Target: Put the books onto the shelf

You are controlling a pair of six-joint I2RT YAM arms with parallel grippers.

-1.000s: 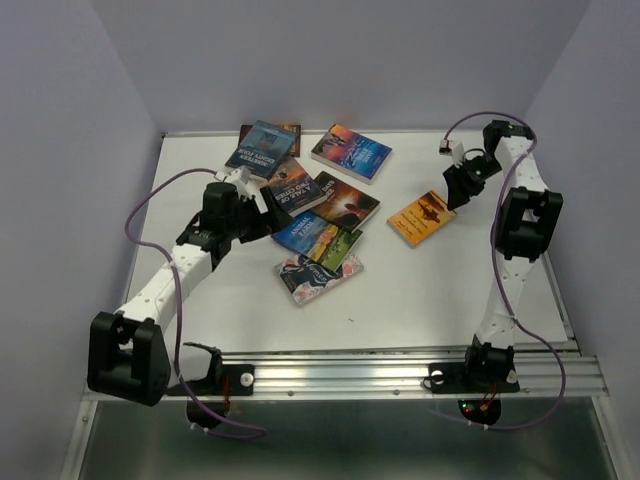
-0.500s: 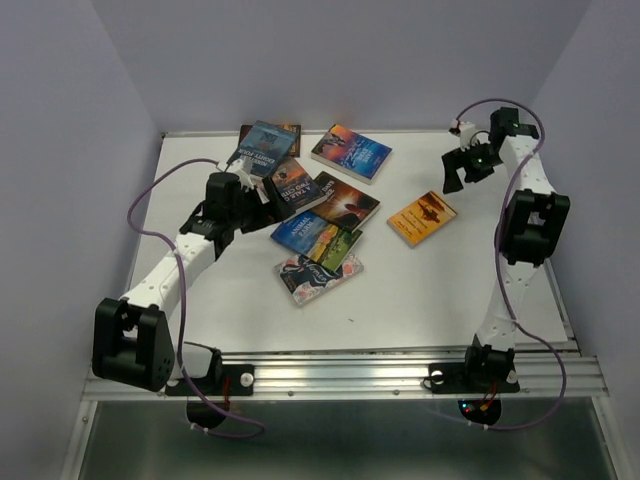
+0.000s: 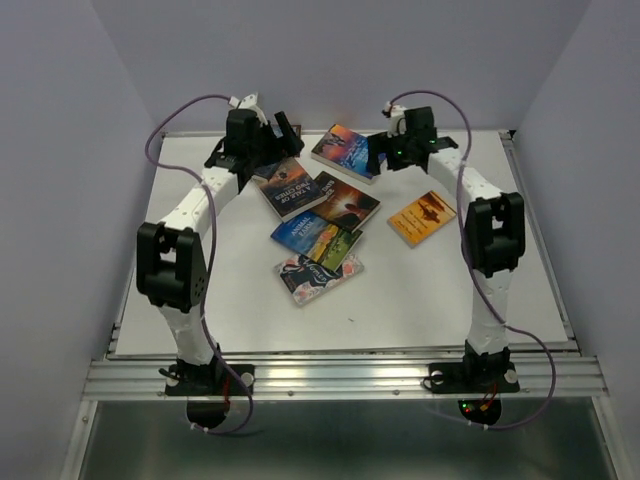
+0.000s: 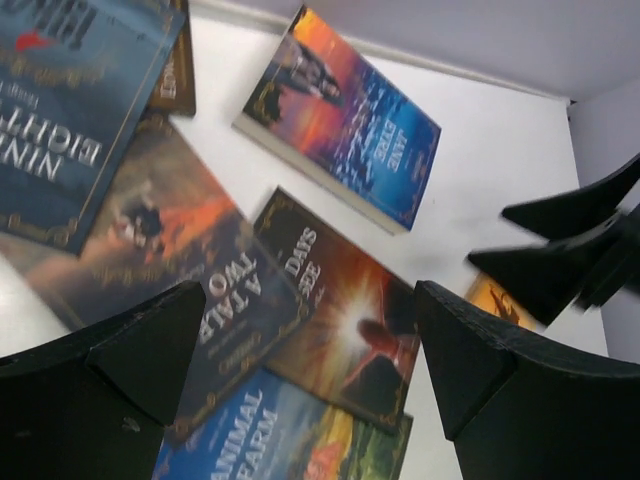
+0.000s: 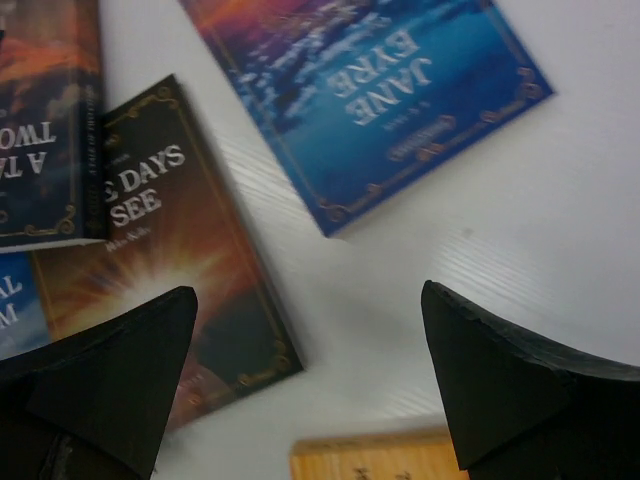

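In the left wrist camera's view, the rear blue book [image 4: 70, 110] is partly out of frame and its title cut off, yet you can read the Jane Eyre book [image 4: 340, 120], the Animal Farm book [image 4: 250, 440] and a partial "A Tale of Two" book [image 4: 170, 270]. Both tools hang released above these flat-lying books, the right tool [image 5: 307, 292] over bare worktop [image 5: 400, 280] just beside Jane Eyre.

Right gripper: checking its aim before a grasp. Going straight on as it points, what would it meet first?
Probably bare table, between the Jane Eyre book and the Days book; depth is unclear.
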